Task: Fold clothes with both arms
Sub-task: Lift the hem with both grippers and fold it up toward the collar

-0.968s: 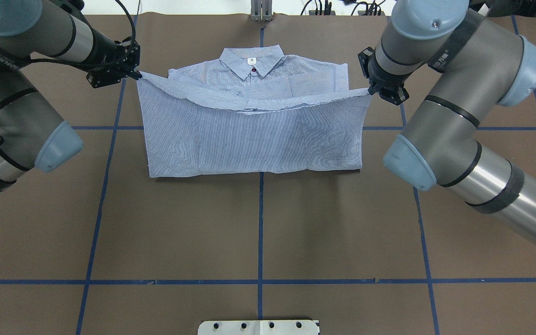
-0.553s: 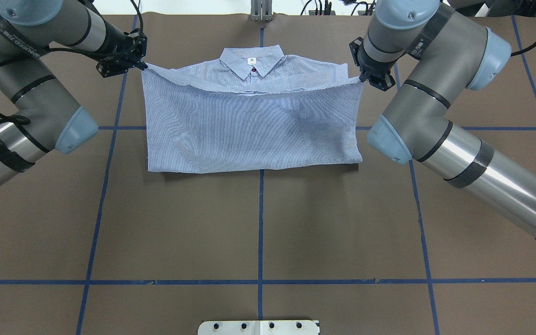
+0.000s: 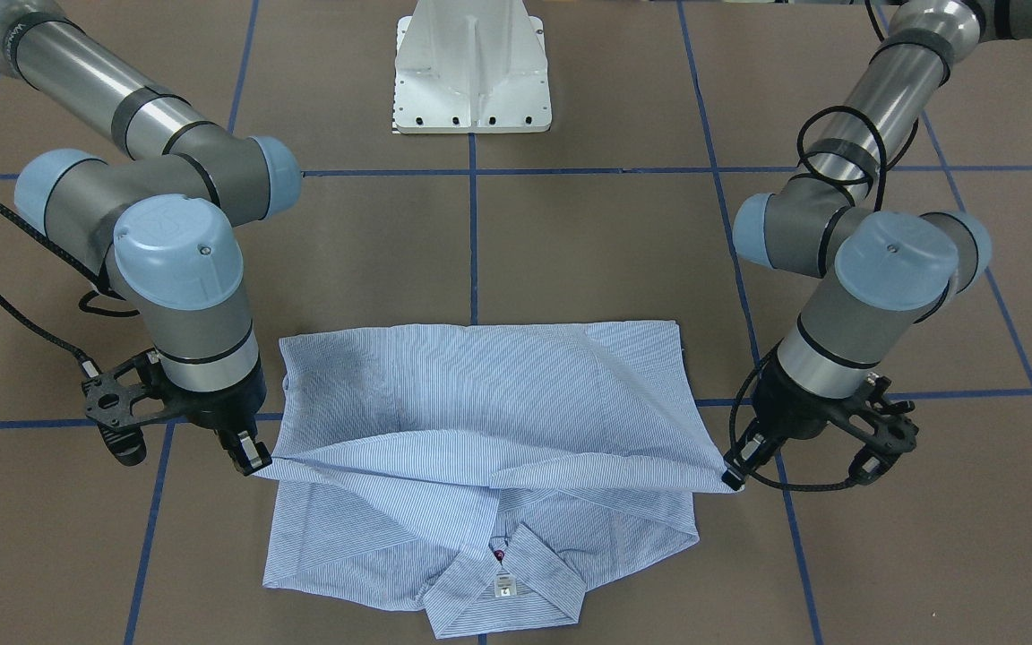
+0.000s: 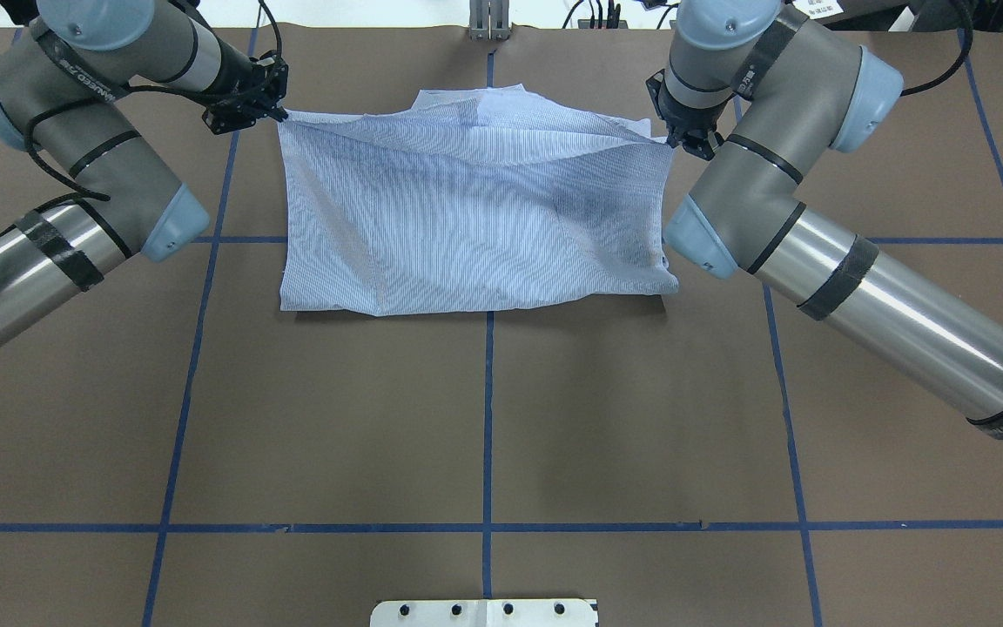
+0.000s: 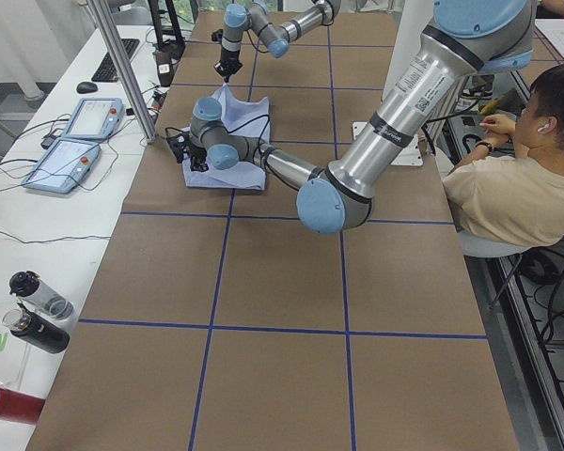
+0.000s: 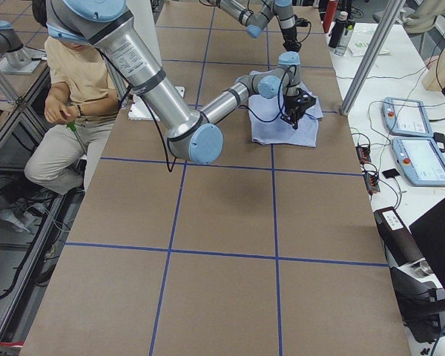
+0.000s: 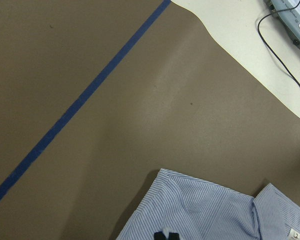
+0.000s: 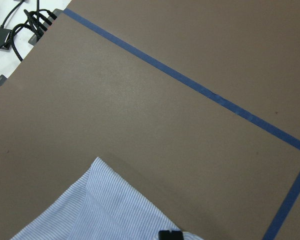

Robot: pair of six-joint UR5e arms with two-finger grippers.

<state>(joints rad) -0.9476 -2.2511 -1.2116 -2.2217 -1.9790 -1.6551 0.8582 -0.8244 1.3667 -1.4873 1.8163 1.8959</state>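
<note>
The light blue striped shirt [image 4: 475, 209] lies at the far middle of the table, its lower half lifted and doubled over toward the collar [image 3: 503, 582]. My left gripper [image 4: 279, 113] is shut on the raised hem's left corner, seen on the right of the front-facing view [image 3: 731, 479]. My right gripper [image 4: 674, 139] is shut on the other hem corner [image 3: 252, 466]. The hem hangs stretched between them just above the shoulders. In the left wrist view, striped cloth [image 7: 215, 210] shows by the gripper [image 7: 165, 236]. The right wrist view likewise shows cloth [image 8: 105, 205] beside the gripper [image 8: 170, 234].
The white pedestal base [image 3: 471, 81] stands at the robot's side of the table. Blue tape lines [image 4: 488, 418] grid the brown surface. A seated person [image 5: 517, 188] is beside the table. Control tablets [image 5: 75, 141] and bottles [image 5: 38, 310] lie on the white bench beyond the far edge.
Both grippers have carried the hem farther from the robot, toward the collar. The raised cloth now covers most of the collar and chest in the overhead view.
</note>
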